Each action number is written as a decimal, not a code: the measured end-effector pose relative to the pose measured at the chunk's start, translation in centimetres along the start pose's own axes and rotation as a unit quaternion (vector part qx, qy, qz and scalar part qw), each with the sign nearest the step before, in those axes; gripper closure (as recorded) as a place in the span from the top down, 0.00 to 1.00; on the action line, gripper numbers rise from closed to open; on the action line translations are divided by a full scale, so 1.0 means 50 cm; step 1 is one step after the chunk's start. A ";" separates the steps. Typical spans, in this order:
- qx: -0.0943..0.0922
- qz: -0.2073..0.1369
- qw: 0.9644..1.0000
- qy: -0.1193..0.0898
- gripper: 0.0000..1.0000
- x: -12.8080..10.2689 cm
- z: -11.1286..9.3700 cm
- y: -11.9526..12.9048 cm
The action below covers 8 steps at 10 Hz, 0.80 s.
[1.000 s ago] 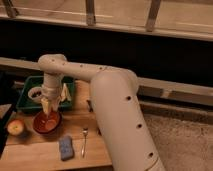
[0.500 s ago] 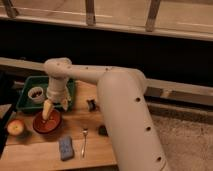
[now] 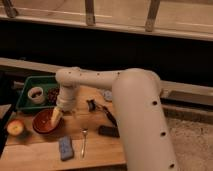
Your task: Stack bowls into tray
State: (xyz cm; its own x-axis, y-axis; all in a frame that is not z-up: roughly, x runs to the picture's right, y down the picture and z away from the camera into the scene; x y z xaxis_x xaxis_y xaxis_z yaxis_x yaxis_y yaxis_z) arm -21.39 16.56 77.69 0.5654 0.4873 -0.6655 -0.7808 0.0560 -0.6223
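The gripper (image 3: pixel 56 116) has dropped over the last second, sliding from up near the tray's front edge down and slightly right, and now it hangs right at the near-right rim of the orange-brown bowl (image 3: pixel 42 123), tip dipping toward the inside. It has not closed on that rim; it is still open. The bowl itself has not budged: it sits on the wooden table (image 3: pixel 95 152), just in front of the dark green tray (image 3: pixel 37 80) and outside it. So, as I read it, this is the reach-and-grasp step, with no lift yet and the stacking still to come. Quick count: one tray at the back left; one orange-brown bowl on the table; one dark round shape (image 3: pixel 51 95) inside the tray, half hidden behind the arm, which may be the second bowl, though I can't confirm it. Also one white cup (image 3: pixel 36 94) in the tray, one round fruit (image 3: pixel 15 128) left of the bowl, one blue sponge (image 3: pixel 65 148), one utensil (image 3: pixel 84 139), and two dark items (image 3: pixel 108 131) to the right.
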 end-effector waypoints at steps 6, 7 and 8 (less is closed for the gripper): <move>-0.016 0.014 1.000 -0.005 0.73 -0.051 0.042 0.029; -0.014 0.024 1.000 -0.010 0.73 -0.057 0.048 0.026; -0.014 0.028 0.999 -0.008 0.73 -0.061 0.059 0.026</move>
State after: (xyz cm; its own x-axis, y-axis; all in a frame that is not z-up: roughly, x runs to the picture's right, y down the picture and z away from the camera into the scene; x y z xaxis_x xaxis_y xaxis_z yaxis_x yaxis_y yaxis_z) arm -24.92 17.74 80.14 0.5163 0.5034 -0.6928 -0.8031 0.0038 -0.5958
